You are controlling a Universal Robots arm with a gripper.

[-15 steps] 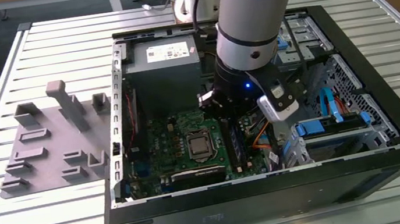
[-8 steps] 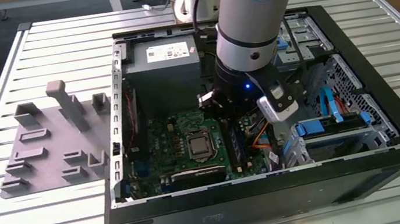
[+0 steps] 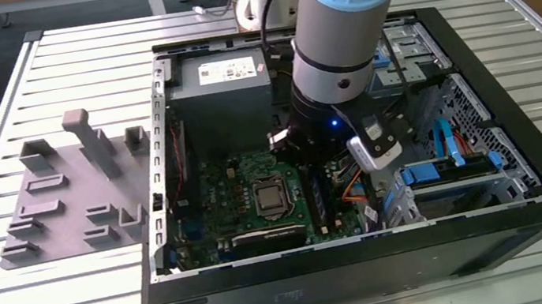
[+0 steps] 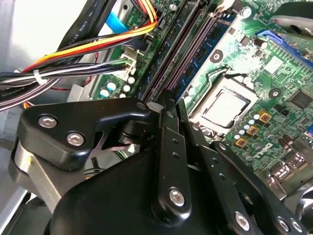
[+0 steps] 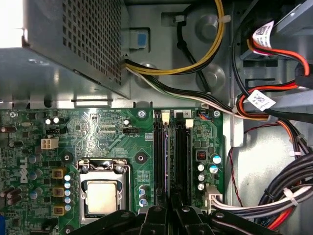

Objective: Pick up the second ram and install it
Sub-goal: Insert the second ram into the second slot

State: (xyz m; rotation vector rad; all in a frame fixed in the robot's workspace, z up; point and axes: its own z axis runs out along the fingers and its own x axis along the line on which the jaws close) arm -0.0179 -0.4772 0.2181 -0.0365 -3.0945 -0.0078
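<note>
Fingertips of the gripper (image 4: 168, 105) were pressed together over the memory slots (image 5: 171, 152), apparently pinching the second ram (image 5: 167, 164), which stood on edge in a slot beside the processor socket (image 5: 101, 193); seating looked nearly finished, release outstanding.

Green printed motherboard (image 5: 102, 132) with black memory slots (image 5: 160, 156) and silver processor socket (image 5: 101, 195). Yellow, orange, red and black cable bundle (image 4: 88, 49). Perforated grey metal power supply (image 5: 73, 44). Black gripper (image 4: 168, 105). Pale blue and grey arm (image 3: 342, 14). Bright blue plastic latches (image 3: 428, 172).
</note>
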